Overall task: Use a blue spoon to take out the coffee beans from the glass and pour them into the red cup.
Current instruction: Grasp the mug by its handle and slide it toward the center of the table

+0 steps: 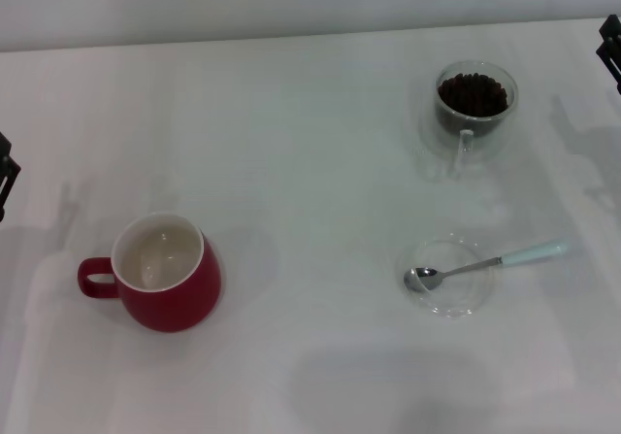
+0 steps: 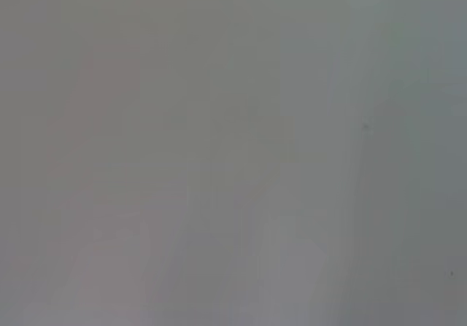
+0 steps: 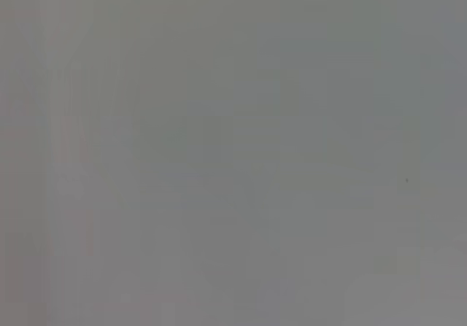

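The red cup (image 1: 167,277) stands at the front left of the white table, its cream inside bare and its handle turned left. At the back right is the glass (image 1: 474,104), holding a heap of dark coffee beans (image 1: 473,93). The blue spoon (image 1: 485,263) lies with its metal bowl in a flat clear saucer (image 1: 447,277) and its pale handle pointing right. My left gripper (image 1: 5,180) shows only as a dark sliver at the left edge, my right gripper (image 1: 611,50) likewise at the top right edge. Both wrist views show only a blank grey surface.
The table's back edge (image 1: 291,36) meets a pale wall. Open tabletop lies between the red cup and the saucer.
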`<move>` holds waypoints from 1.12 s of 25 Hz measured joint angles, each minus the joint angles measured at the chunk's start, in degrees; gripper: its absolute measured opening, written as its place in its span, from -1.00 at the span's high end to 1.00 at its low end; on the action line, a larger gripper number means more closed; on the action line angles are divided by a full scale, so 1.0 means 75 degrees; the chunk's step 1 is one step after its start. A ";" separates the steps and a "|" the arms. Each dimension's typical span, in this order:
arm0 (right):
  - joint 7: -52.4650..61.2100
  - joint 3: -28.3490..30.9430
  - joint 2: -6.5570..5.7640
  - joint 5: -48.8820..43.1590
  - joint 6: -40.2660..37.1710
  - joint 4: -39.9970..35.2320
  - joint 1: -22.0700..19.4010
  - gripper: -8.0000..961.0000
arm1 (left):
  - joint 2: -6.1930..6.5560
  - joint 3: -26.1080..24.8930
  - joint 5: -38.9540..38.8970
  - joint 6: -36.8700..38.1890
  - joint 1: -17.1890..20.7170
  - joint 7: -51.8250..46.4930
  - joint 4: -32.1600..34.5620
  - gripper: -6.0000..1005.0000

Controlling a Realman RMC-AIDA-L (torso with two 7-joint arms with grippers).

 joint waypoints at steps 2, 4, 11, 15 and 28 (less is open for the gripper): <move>0.0000 -0.0012 0.0000 0.0000 0.0000 0.0000 0.0000 -0.82 | -0.0001 0.0003 0.0000 0.0000 0.0017 0.0000 0.0016 -0.77; 0.0000 -0.0017 -0.0002 0.0000 0.0000 0.0000 0.0000 -0.82 | -0.0001 0.0033 -0.0001 0.0001 0.0028 0.0000 0.0022 -0.77; 0.0000 -0.0011 -0.0012 0.0000 0.0000 -0.0027 -0.0001 -0.82 | -0.0002 0.0204 0.0000 0.0055 0.0130 0.0000 0.0031 -0.77; -0.0002 -0.0006 -0.0014 0.0000 0.0000 -0.0054 0.0012 -0.82 | -0.0003 0.0207 0.0000 0.0139 0.0328 0.0000 0.0056 -0.77; -0.0068 -0.0040 -0.0036 -0.0001 0.0475 -0.0081 0.0308 -0.82 | -0.0025 0.0213 0.0376 0.0622 0.1054 0.0000 0.0061 -0.77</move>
